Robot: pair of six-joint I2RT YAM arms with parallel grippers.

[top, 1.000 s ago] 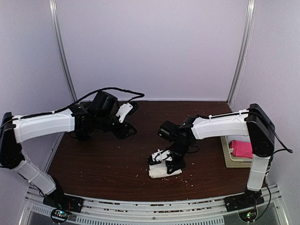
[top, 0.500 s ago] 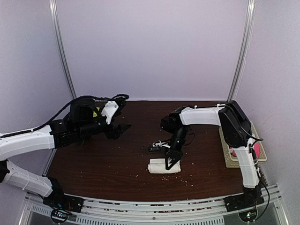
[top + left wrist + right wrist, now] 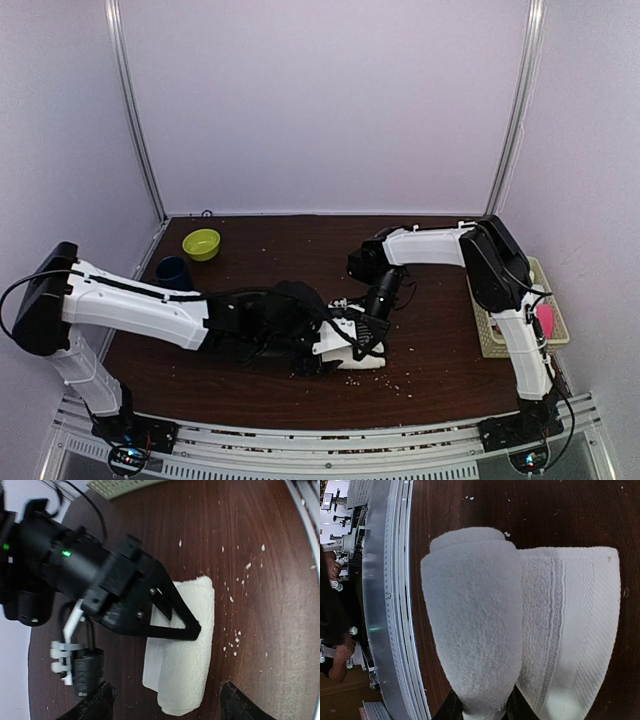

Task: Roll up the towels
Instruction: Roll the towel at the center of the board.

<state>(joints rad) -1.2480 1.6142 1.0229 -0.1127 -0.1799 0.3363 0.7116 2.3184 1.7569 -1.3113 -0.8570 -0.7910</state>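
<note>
Dark blue cup (image 3: 172,272) and yellow-green bowl (image 3: 202,243) at far-left corner of dark brown wooden counter (image 3: 440,375). Left tool (image 3: 167,700) released, fingers spread either side of cream terry towel (image 3: 187,670). Towel part-rolled, woven stripe band showing, mid-counter near front rail, crumbs around. Right tool (image 3: 482,707) clenched on its rolled fold. Bare counter behind. Bright pink towel (image 3: 546,318) in beige basket (image 3: 490,342) at right edge.

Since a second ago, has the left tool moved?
Yes. In the top view the left tool swung from the back left forward and right, toward the towel, and now straddles the cream towel's end, open.
</note>
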